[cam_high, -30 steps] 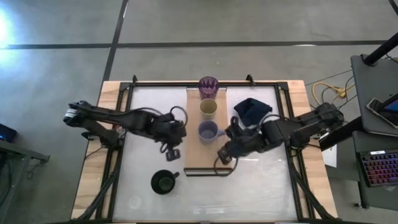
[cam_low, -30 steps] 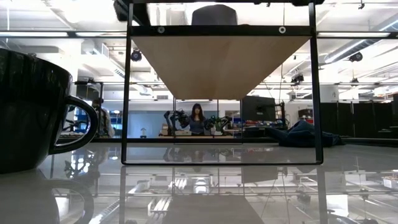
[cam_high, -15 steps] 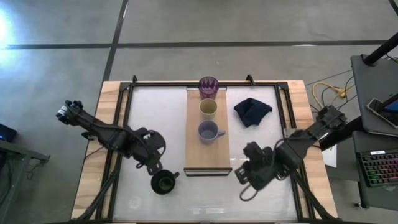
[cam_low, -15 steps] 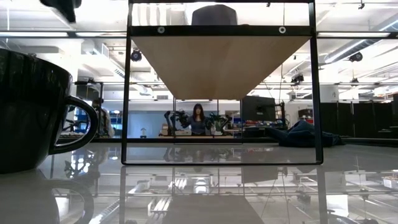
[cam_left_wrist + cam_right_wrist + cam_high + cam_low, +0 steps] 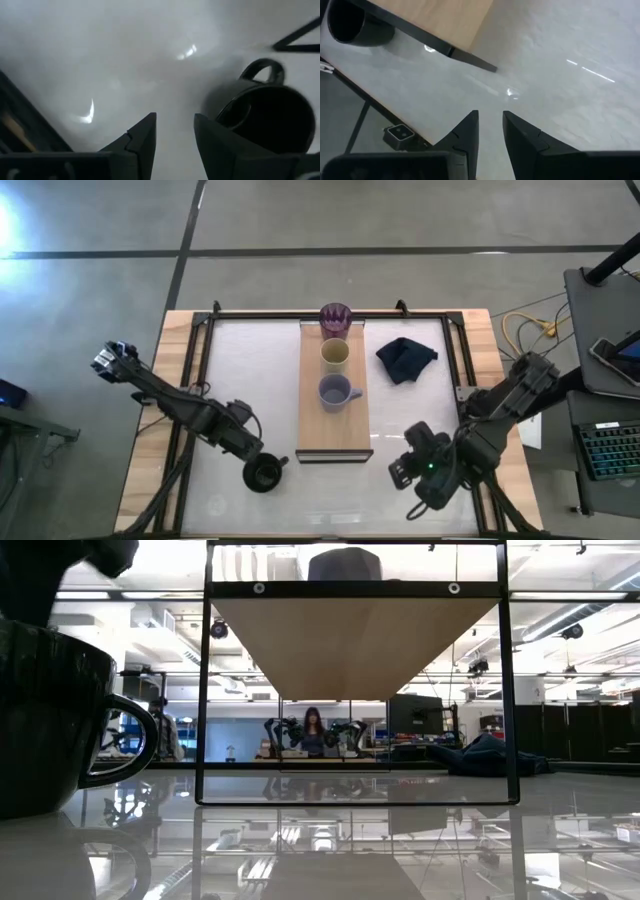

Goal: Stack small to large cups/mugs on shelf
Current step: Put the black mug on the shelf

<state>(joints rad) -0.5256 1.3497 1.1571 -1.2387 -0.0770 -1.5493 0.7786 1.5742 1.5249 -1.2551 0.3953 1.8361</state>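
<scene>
While slightly parted, left end effector point(image 5: 175, 135) hovers beside black mug point(image 5: 265, 117), empty.

Looking straight down from overhead on the whole table point(image 5: 230, 380). Low and level at tabletop height, close against the black mug point(image 5: 45, 720), facing the far room. Wrist cameras close to the tabletop, both catching that mug.

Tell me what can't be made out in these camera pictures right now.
- Low view: the black mug is cut off by the left edge.
- Low view: the cups behind the nearest one on the shelf are hidden.
- Left wrist view: the left gripper is near the mug; the blur hides any contact.
</scene>
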